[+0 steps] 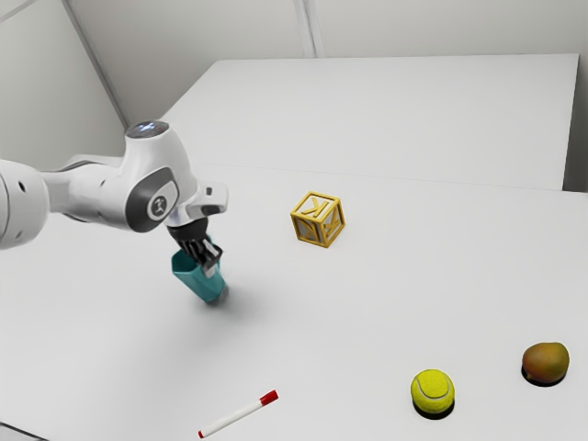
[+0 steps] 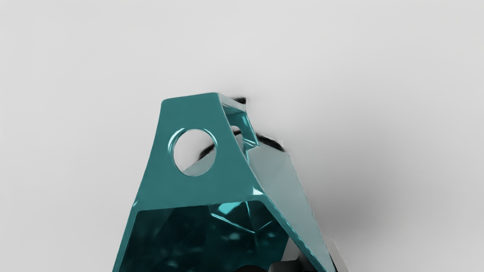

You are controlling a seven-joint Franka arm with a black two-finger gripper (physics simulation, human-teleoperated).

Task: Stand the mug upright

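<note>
One mug (image 1: 197, 278) is in our gripper (image 1: 210, 261), tilted over the table (image 1: 367, 285), its mouth raised toward the exterior view's upper left and its base low on the other side. We have the fingers drawn close on its wall, one finger (image 2: 289, 265) inside the mouth and its partner outside, so the hand looks nearly closed, with just the wall between. It does not stand upright as held.

To right it well, we should keep that pinch firm and turn the hand slowly until the base faces squarely down, letting the low edge act as a pivot if it touches. A wall held on one side can swivel between the pads, and the pierced teal piece (image 2: 189, 189), which we take for the handle, could catch if we roll the wrong way. Once the base sits flat, we want to loosen gently and draw the inner finger straight up, clear of the rim.

Some of this is hard to read. Our fingers hide part of the wall in the exterior view, and the wrist view cuts off the near side of the mouth. Dark marks show by the base, yet we cannot tell whether it touches the table or hangs just above it. How firmly the pads press is also beyond us to judge.
</note>
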